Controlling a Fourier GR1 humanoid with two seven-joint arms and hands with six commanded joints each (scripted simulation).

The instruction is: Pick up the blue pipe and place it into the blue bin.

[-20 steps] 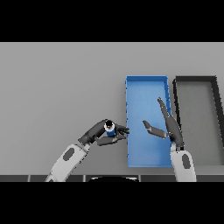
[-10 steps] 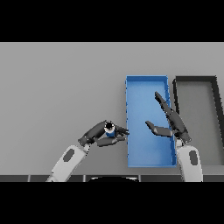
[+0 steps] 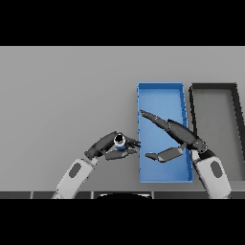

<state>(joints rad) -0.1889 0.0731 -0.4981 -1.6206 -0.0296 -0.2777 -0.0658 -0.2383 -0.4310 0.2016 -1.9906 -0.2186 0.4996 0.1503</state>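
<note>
A small blue pipe (image 3: pixel 120 142) with a pale round end sits in my left hand (image 3: pixel 106 146), whose fingers and thumb are curled round it. The hand is held just left of the blue bin (image 3: pixel 160 93), near the bin's lower left wall. My right hand (image 3: pixel 176 135) is open over the bin's lower half, with its fingers stretched up and left and its thumb pointing left below them. It holds nothing.
A black bin (image 3: pixel 214 88) stands directly right of the blue one, running off the right edge. The grey table (image 3: pixel 62 95) spreads to the left and behind.
My right hand has swung leftward and lower over the blue bin, its fingers now pointing toward the bin's left wall. My left hand with the pipe has barely moved.
</note>
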